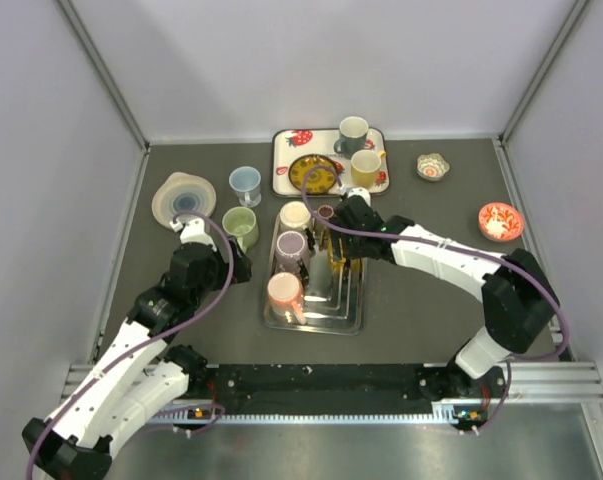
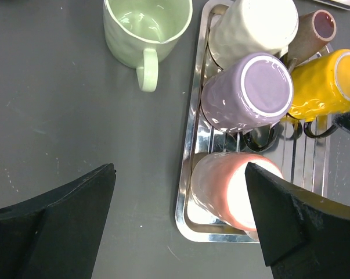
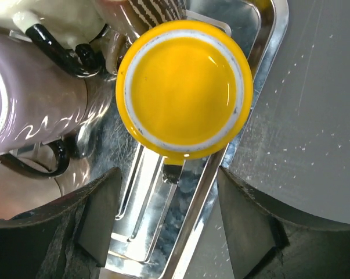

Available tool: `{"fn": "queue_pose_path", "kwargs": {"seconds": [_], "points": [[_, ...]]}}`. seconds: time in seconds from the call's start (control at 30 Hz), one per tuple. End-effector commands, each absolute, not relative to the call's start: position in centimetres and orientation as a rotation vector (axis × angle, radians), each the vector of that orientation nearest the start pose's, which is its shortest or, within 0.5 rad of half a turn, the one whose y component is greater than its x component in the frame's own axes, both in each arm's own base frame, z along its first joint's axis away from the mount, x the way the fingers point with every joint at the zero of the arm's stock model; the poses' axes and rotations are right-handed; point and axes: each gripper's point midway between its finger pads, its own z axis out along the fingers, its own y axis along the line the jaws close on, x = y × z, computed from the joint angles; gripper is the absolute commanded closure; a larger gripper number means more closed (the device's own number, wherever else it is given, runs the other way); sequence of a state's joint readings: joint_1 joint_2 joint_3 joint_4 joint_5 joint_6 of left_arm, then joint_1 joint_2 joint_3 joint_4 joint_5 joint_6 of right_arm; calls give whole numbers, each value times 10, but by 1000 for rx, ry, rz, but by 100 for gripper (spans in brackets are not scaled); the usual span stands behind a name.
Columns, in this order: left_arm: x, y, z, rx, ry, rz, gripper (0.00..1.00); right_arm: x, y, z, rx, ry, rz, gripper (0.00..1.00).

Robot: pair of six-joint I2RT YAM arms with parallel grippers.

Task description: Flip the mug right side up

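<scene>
Task mug: we take it to be the yellow mug (image 3: 184, 90). It is bottom up, and its white-ringed base faces the right wrist camera.
Where it sits: in the metal tray (image 2: 189, 116), along the tray's right side. It is just beside the purple mug (image 2: 247, 93) and near the brown cup (image 2: 314, 32).
Right hand (image 3: 170, 195): spread wide and gripping nothing. It hangs above the yellow mug, with 1 finger low on each side of the wrist view and the mug's base just ahead of the tips. We see no contact.
Left hand (image 2: 180, 192): also spread wide and holding nothing, over the tray's left rim at its near end. Its right finger covers part of the pink mug (image 2: 221, 192), and we cannot tell whether the 2 touch.
Other mugs in the tray: the purple and pink ones show us their bases. The cream mug (image 2: 253, 29) lies at the far end, just beside the purple one.
Green mug (image 2: 145, 29): upright on the desk (image 2: 58, 104), left of the tray and apart from it, its handle turned toward the near edge.
Far end of the desk: a strawberry-print tray (image 1: 281, 150) carries a grey mug (image 1: 352, 133), a second mug and a dark plate (image 1: 314, 174).
Around them: a blue cup (image 1: 245, 184), a stack of bowls (image 1: 184, 197) and 2 small dishes at the right.
</scene>
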State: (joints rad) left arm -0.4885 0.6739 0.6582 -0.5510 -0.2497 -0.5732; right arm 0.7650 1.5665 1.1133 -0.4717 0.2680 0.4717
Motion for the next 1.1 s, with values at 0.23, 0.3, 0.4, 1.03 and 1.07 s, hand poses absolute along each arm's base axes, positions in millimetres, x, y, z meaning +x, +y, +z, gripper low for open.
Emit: {"fn": "queue_pose_path", "kwargs": {"seconds": [0.23,0.3,0.4,1.03,1.07], "points": [[231,-115,171,-178,2117,-456,5,326,253,101,-231,2422,133,39],[232,-117,171,-171,2109,-470,7,329,253,100,-241,2422,124,41],[231,-118,168,-167,2116,-478,8,332,251,95,-250,2435,112,43],[228,-127,168,-159,2117,-540,12,331,249,81,-286,2475,111,79],[227,-127,167,-157,2119,-542,12,331,250,79,-288,2480,111,81]]}}
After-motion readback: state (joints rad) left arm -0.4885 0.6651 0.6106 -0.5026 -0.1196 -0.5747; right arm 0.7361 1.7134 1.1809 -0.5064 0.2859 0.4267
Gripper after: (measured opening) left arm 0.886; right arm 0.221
